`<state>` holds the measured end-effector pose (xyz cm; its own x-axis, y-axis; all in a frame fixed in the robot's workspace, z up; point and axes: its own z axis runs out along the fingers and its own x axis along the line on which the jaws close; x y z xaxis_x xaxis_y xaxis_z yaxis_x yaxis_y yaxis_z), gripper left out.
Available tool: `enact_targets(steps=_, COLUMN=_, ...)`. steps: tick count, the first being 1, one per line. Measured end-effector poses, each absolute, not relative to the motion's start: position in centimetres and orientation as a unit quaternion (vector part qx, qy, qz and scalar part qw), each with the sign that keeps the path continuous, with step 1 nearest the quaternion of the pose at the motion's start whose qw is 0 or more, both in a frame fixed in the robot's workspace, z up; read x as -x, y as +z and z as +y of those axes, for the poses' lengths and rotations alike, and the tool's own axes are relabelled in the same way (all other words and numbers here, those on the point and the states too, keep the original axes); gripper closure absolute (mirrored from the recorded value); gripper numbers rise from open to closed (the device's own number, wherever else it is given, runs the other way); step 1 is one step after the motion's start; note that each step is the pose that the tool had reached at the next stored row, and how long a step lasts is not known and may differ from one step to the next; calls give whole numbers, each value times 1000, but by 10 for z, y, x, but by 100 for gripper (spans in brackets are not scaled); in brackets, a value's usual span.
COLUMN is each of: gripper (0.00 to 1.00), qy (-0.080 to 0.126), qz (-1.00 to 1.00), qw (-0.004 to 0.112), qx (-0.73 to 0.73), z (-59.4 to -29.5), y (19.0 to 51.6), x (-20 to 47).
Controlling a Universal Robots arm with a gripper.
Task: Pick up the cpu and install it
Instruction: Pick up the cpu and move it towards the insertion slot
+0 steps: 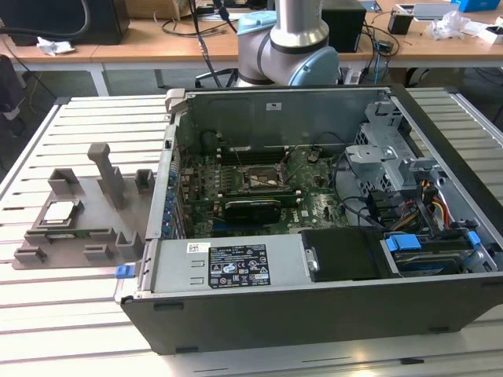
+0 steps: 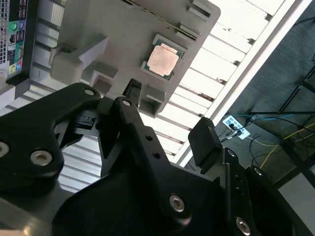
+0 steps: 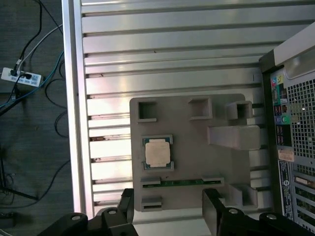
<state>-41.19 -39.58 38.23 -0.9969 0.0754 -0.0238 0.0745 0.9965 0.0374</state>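
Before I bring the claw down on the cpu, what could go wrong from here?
1. The cpu is thin and lies flat in a recess of the grey tray; the open claw may grip the recess edges or slip off the chip.
2. The tall block stands near it on the tray, so a finger could catch it.
3. The socket sits low inside the computer case; its walls may crowd the arm.

The exterior view stands high and back, looking down across the counter [image 1: 78,314] at the open computer case [image 1: 314,314]. Both wrist views ride close behind the jaws, looking past them onto the grey tray [image 3: 197,162] [image 2: 123,29], one squarely, one aslant.
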Motion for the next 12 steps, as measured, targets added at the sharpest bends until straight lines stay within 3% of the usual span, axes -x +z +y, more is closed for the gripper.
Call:
enact_targets(steps=3, gripper=34, qy=-5, qz=999, qw=13, qx=-30, z=-396, y=382, x=412)
enact_targets(steps=12, gripper=34, qy=-8, qz=1000, qw=13, qx=-14, z=-395, y=378, x=412)
